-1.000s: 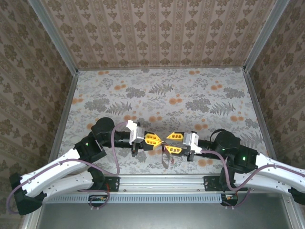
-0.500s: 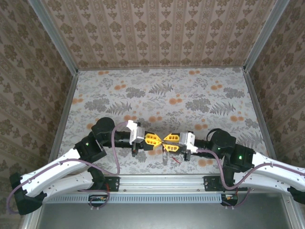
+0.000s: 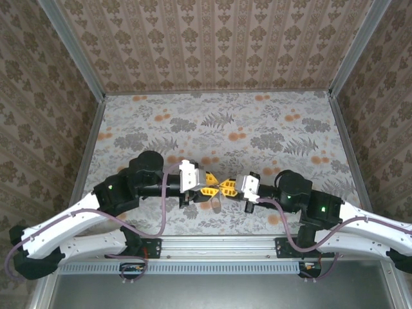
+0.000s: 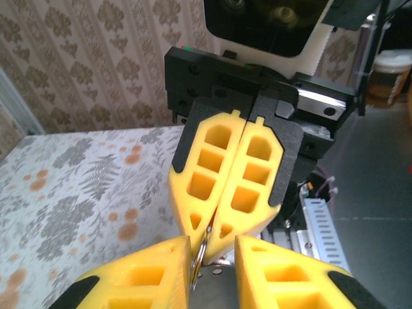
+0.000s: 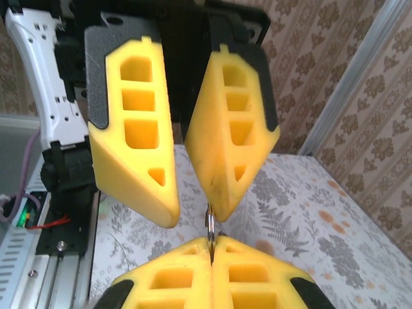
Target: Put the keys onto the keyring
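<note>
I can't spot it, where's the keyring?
In the left wrist view the keyring is pinched at the tips of the shut right gripper, hanging in the gap of the open left gripper.

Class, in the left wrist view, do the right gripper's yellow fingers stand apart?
No, the right gripper holds its yellow fingers pressed together, pinching a thin grey metal keyring.

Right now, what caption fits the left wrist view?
Right fingers pinch the thin keyring at their tips, with the left fingers parted close by.
</note>
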### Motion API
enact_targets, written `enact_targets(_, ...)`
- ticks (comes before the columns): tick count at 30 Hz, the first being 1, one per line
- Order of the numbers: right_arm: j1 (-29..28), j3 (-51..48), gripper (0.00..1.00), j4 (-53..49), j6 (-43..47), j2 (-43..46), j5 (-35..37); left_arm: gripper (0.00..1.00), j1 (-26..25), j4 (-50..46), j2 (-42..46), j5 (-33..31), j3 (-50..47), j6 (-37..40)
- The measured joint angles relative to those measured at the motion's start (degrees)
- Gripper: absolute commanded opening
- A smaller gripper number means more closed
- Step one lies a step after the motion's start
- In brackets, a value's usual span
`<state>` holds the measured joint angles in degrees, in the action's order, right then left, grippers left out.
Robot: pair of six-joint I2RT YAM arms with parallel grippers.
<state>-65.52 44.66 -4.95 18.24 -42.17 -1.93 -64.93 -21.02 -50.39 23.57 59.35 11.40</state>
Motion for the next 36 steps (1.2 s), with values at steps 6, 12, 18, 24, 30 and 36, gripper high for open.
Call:
enact_targets(6,0.02,0.72,0.05,-3.63,1.09,-2.10,0.96,0.17,-1.42,-6.32,-3.02,-5.16,2.21,3.56)
enact_targets(12,0.02,0.72,0.05,-5.11,1.36,-2.56,1.27,0.09,-1.92,-9.44,-4.04,-7.58,3.28,5.46)
enact_targets(18,0.02,0.72,0.05,-5.64,1.51,-2.58,1.29,0.02,-2.45,-10.62,-5.03,-8.48,4.07,6.73)
enact_targets(24,0.02,0.72,0.11,-6.67,1.53,-2.45,1.27,0.00,-2.67,-10.95,-5.51,-8.52,4.07,7.58)
enact_targets(30,0.00,-0.13,0.29,-3.21,1.49,0.31,-0.96,0.00,-2.25,-7.23,-1.36,-4.44,0.98,7.08)
enact_targets(36,0.02,-0.15,0.29,-1.01,1.38,0.15,-4.92,0.00,0.26,-0.61,1.95,5.66,-0.92,3.65)
